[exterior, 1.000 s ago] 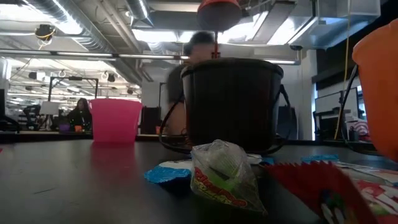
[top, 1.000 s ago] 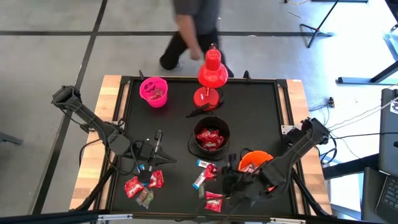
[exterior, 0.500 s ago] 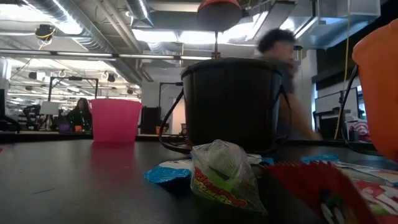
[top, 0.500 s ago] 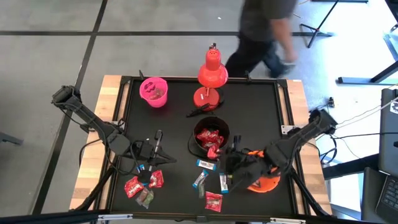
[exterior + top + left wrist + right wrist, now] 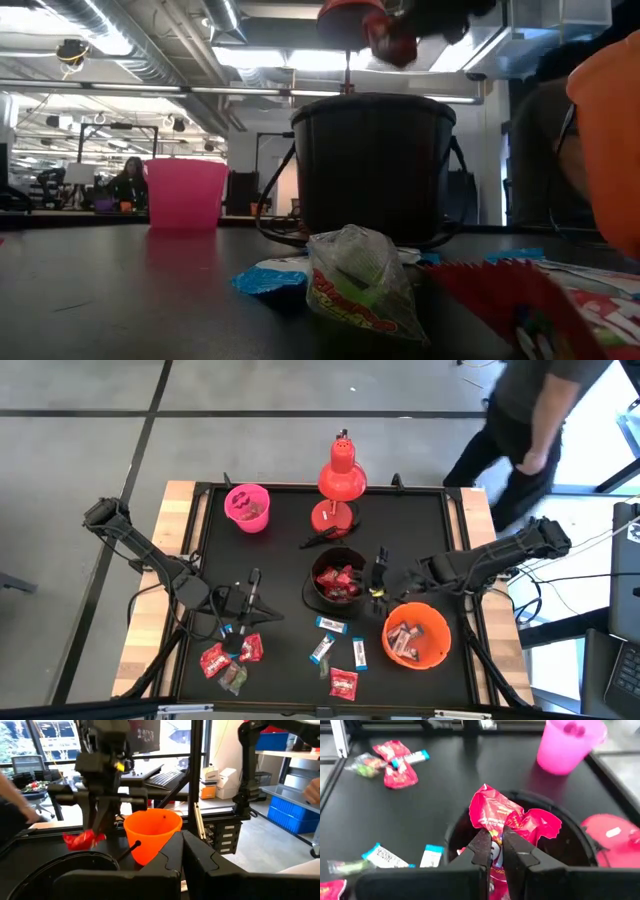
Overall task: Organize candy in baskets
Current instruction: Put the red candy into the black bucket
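Holding a crumpled red candy point(image 5: 512, 817) pinched between nearly closed fingers, my right gripper point(image 5: 493, 851) hangs just above the black basket point(image 5: 338, 582), at the side nearest the orange basket point(image 5: 416, 636). The wrapper is shiny and creased, and it sticks up past the fingertips. From the left wrist view I see the same red piece point(image 5: 82, 840) dangling over the black rim.

I take the black basket as my landmark. Inside it lie more red sweets point(image 5: 336, 582). The orange basket stands just beside it, toward the right arm, holding a few wrapped pieces, its thin black handle folded down. The pink basket point(image 5: 247, 507) sits well apart on the far side of the table. A red desk lamp point(image 5: 339, 485) stands just behind the black basket. Loose on the table in front of it are white-and-blue sweets point(image 5: 333, 624) and one red one point(image 5: 343, 683); farther off, toward the left arm, is a cluster of red pieces point(image 5: 232, 654) with a grey-green one among them.

My left gripper point(image 5: 251, 603) waits with its fingers closed and empty, beside that cluster. A person point(image 5: 525, 420) walks past beyond the table's far right corner.
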Tool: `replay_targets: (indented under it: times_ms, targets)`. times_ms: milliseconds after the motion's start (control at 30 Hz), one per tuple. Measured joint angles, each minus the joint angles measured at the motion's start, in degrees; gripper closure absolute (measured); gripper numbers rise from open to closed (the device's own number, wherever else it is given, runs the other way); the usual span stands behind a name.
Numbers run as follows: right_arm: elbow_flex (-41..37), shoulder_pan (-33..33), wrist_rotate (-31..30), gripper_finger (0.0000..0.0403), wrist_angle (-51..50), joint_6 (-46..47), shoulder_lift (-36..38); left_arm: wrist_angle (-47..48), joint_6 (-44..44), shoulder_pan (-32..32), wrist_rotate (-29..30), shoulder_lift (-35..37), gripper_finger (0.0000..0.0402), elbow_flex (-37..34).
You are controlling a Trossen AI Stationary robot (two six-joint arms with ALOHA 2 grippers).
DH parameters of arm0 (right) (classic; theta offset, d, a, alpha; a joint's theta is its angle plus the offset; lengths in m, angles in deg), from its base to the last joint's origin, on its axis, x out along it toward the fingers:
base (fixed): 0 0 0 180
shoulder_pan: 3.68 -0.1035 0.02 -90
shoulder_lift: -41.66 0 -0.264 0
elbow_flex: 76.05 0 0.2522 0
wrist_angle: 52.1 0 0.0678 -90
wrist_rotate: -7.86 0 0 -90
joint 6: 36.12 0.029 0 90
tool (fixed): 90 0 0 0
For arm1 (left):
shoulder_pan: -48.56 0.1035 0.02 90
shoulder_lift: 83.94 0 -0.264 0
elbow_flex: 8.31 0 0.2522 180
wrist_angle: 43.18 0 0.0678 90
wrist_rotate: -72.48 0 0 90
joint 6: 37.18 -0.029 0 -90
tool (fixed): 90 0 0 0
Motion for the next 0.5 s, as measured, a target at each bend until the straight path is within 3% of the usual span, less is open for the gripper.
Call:
replay_targets:
  times_ms: [300,500]
  targets:
    - [-2.3,7.65,7.29,0.0367,0.45,1.57,-0.39,0.0,-0.47,0.01,2.15,0.0,0.0401,0.0]
    - [-2.3,7.96,6.28,0.0307,0.36,1.46,-0.39,0.02,-0.51,0.3,2.35,0.02,0.0401,0.0]
